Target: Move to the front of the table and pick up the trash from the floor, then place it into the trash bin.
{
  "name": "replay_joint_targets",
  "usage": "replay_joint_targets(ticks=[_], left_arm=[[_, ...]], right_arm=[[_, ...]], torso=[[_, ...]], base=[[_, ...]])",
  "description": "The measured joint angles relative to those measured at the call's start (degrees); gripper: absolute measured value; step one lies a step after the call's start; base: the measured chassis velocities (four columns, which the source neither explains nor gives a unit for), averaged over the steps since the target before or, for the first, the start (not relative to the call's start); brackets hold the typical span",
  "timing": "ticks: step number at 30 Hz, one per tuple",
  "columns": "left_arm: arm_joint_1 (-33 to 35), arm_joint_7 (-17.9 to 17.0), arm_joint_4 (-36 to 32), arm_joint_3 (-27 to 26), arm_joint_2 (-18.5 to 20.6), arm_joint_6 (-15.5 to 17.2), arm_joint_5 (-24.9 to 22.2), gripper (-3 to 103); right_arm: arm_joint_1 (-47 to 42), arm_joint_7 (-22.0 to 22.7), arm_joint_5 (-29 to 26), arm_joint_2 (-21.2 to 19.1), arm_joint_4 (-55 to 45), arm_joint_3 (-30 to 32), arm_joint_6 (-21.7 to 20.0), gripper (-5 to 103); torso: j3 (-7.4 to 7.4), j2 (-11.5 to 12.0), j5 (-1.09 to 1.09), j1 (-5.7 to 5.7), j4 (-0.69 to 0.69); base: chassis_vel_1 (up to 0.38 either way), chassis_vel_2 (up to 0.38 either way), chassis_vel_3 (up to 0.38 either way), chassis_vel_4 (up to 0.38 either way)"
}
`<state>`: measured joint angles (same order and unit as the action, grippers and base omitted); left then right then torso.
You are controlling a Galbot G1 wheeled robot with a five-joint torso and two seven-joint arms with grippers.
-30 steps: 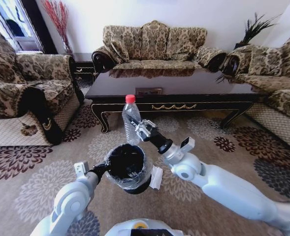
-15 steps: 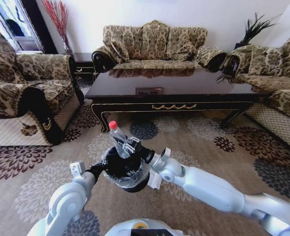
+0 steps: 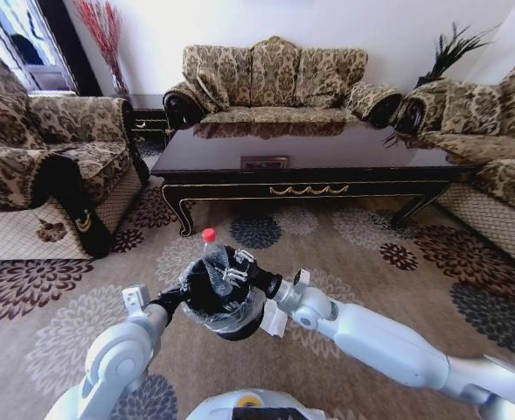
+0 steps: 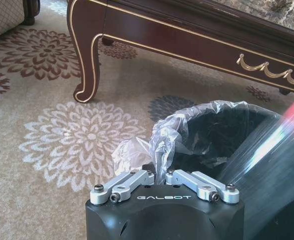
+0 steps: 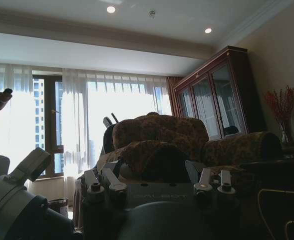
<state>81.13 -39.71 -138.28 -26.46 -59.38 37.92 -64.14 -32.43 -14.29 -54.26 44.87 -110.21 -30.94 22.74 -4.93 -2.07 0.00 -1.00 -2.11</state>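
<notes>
The right end effector (image 3: 233,262), now opening to let go of a clear plastic bottle (image 3: 215,262) with a red cap (image 3: 208,234), has swung down and in over the last second — from well above the carpet in front of the dark coffee table to the mouth of the trash bin (image 3: 224,297). The bottle, upright and high a second ago, now leans with its lower half inside the bin's rim and its cap poking out on the robot's left side. In the left wrist view it shows as a pale streak with a red end (image 4: 266,145) crossing the bin's black interior.

The left end effector (image 4: 161,177) is clamped on the crinkly clear liner bag (image 4: 156,145) at the bin's edge, holding the trash bin (image 4: 236,130) off the floor between the two arms; it has barely shifted while the right arm came across.

A folded white napkin (image 3: 277,317) lies on the patterned carpet (image 3: 371,254) just beside the bin. Behind stands the surface of the long coffee table (image 3: 309,144), ringed by sofas.

The bottle is being released into the bin, and the napkin is yet to be picked up.
</notes>
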Motion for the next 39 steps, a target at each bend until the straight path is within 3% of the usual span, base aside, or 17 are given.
replay_joint_targets(ticks=[3,6,16,21,24,28,29,31,33,39], left_arm=[[-0.1,0.0,0.0,0.0,0.0,0.0,0.0,5],[-0.1,0.0,0.0,-0.1,0.1,0.0,-0.1,5],[0.3,-1.1,-0.4,-2.5,1.4,0.0,-0.9,5],[0.7,-2.2,-1.3,-4.2,2.0,0.1,-2.0,5],[1.0,-2.7,-2.1,-5.4,2.7,0.3,-3.0,5],[1.1,-3.2,-3.0,-6.9,3.2,0.5,-4.4,5],[1.2,-3.3,-3.4,-7.8,3.4,0.5,-5.0,5],[1.2,-3.3,-3.5,-8.2,3.6,0.5,-5.2,5],[1.2,-3.4,-4.1,-9.4,4.0,0.5,-5.9,5],[0.9,-3.4,-5.0,-11.3,4.3,0.5,-6.9,5]], right_arm=[[-0.5,0.0,0.0,-0.6,-0.6,0.7,0.0,88],[-0.8,0.0,-0.1,-0.8,-1.0,1.6,0.0,97],[-1.8,1.5,-2.4,-2.8,-2.3,8.2,-1.2,100],[-3.7,7.3,-1.0,-5.2,-2.5,13.4,-4.6,100],[-6.4,15.5,0.7,-7.7,-2.2,16.3,-9.0,100],[-9.4,20.8,2.0,-8.9,-1.0,18.0,-12.2,100],[-11.5,24.3,2.1,-9.4,-0.5,18.8,-14.3,100],[-12.6,26.4,1.7,-9.5,-0.4,18.9,-15.7,100],[-15.4,32.0,0.1,-9.8,-0.3,18.9,-19.5,100],[-18.9,38.8,-3.4,-7.9,1.8,14.7,-23.8,100]], torso=[[0.0,0.0,0.0,0.0,0.0],[0.0,0.0,0.0,0.0,0.0],[0.0,0.0,0.0,0.0,0.0],[0.0,0.0,0.0,0.0,0.01],[0.0,0.0,0.0,0.0,-0.01],[0.0,0.0,0.01,0.0,0.0],[0.0,0.0,0.0,0.0,0.0],[0.0,0.0,0.01,0.0,0.0],[0.0,0.0,0.0,0.0,0.0],[0.0,0.0,-0.01,0.0,-0.01]], base=[[0.0,0.0,0.0,0.0],[0.0,0.0,0.0,0.0],[0.0,0.0,0.0,0.0],[0.0,0.0,0.0,0.0],[0.0,0.0,0.0,0.0],[0.0,0.0,0.0,0.0],[0.0,0.0,0.0,0.0],[0.0,0.0,0.0,0.0],[0.0,0.0,0.0,0.0],[0.0,0.0,0.0,0.0]])
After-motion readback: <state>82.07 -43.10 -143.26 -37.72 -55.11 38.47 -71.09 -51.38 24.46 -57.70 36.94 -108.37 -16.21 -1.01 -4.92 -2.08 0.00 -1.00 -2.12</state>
